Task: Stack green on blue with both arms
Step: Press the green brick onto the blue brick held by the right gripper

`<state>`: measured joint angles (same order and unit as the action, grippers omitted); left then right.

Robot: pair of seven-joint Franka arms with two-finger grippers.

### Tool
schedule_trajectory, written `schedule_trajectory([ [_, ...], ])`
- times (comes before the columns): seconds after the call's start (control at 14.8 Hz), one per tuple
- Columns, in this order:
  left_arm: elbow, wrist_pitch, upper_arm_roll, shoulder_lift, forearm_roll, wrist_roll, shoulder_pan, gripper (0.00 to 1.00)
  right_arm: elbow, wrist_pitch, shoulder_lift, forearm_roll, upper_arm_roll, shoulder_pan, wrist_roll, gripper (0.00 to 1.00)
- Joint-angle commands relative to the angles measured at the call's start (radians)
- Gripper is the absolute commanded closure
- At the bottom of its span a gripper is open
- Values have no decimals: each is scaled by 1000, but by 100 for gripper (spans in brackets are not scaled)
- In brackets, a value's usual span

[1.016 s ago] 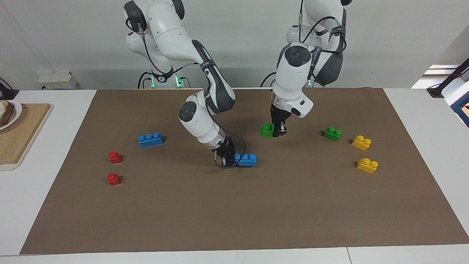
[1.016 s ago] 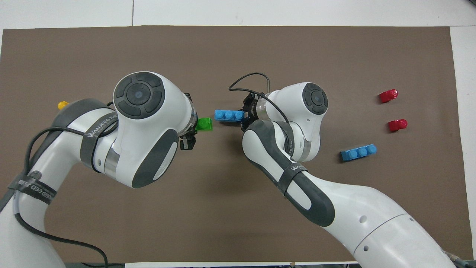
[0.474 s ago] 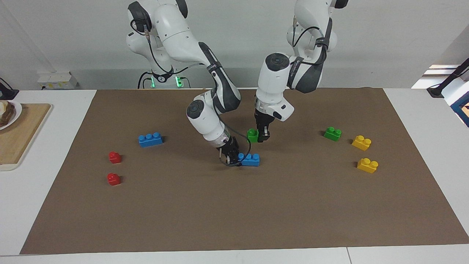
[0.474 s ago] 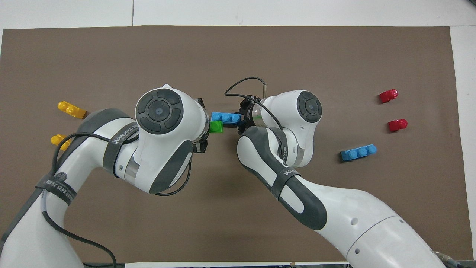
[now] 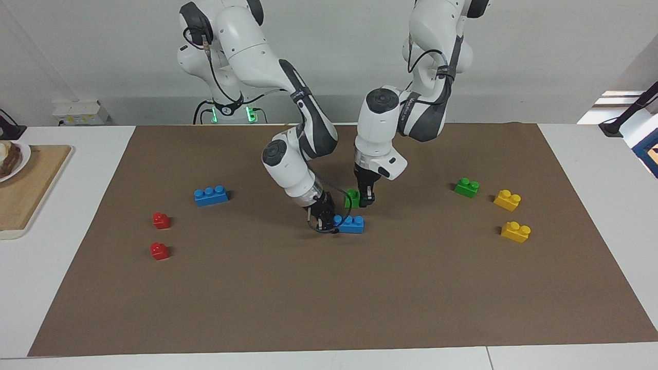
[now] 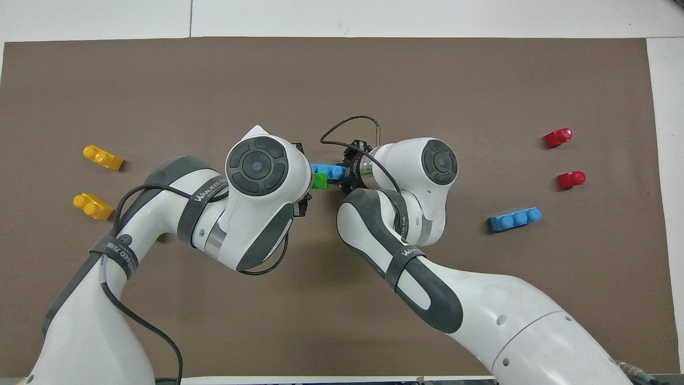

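You are looking at a robotics lab: two white arms (image 5: 308, 123) bolted at a white table (image 5: 591, 169) against a bare wall, a brown mat (image 5: 329, 288) spread as work surface, toy bricks (image 5: 515, 231) laid out in colour pairs, cables trailing.

I see a white table (image 5: 591, 169) under a brown mat (image 5: 329, 298), a pale wall (image 5: 103, 51), and a wooden board (image 5: 31, 190).
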<state>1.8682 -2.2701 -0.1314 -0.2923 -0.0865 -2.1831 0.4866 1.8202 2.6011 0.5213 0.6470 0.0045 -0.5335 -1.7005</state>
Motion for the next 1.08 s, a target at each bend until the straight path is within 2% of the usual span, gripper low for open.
schedule_trajectory([
  [0.0,0,-38,13,-21,-29,-30,17,100,24,30,-3,26,-3,-6,25,100],
  [1.02,-15,-77,18,-53,-108,-30,20,100,25,31,-3,28,-3,-5,30,100],
])
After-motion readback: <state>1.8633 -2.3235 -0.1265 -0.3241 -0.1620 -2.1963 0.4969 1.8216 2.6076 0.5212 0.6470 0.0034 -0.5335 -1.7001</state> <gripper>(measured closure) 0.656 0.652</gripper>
